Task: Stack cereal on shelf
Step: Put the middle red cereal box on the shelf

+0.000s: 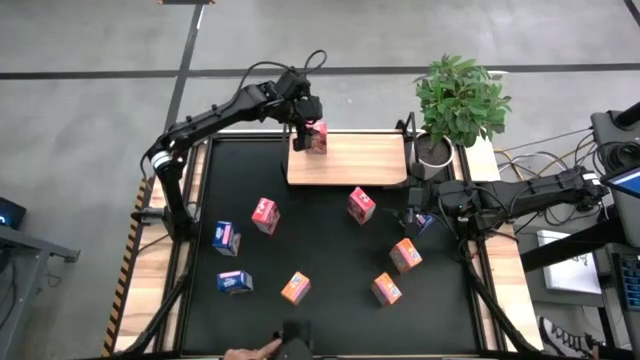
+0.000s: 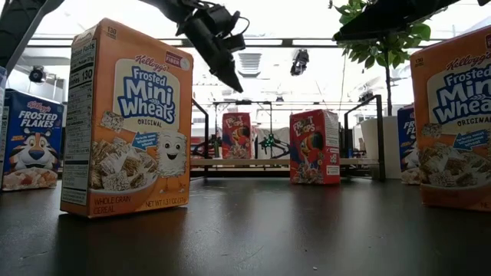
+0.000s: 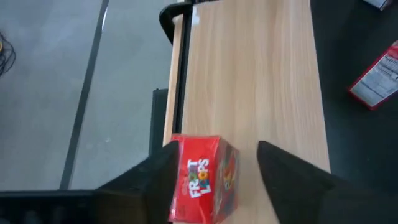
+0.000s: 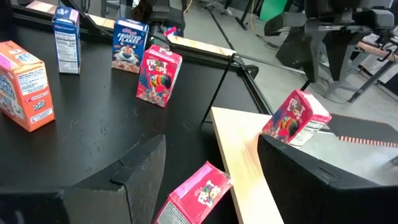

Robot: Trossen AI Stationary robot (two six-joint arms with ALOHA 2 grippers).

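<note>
Right now your left claw [image 1: 308, 128] sits over the far-left corner of the shelf [image 1: 365, 160], its fingers spread on either side of a red Froot Loops box [image 3: 202, 180]. In the left wrist view one finger lies against the box's side while a gap shows on the other, so the box looks released or nearly so, not clamped. That box stands close to the shelf's edge and black frame [image 3: 180, 68]; if you pull the claw back at an angle, the touching finger can drag or tip it off the board. Lift straight up first.

Your right claw [image 1: 418, 215] waits near the shelf's right end with its fingers wide apart, nothing between them. A blue box [image 1: 424, 224] lies just beside it, and a second red box [image 1: 361, 205] lies tilted just off the shelf's near edge. Swing that arm carelessly and you knock either one over or push it under the frame.

The other cereal is scattered on the black bench [image 1: 330, 260]: another red box [image 1: 265, 214], two blue ones [image 1: 227, 238] [image 1: 235, 283] and three orange ones [image 1: 295, 288] [image 1: 387, 289] [image 1: 405, 255]. Both arms reaching for the shelf at once risks a collision there, so you should take turns. A hand [image 1: 250, 352] shows at the bench's near edge; keep clear of it.
</note>
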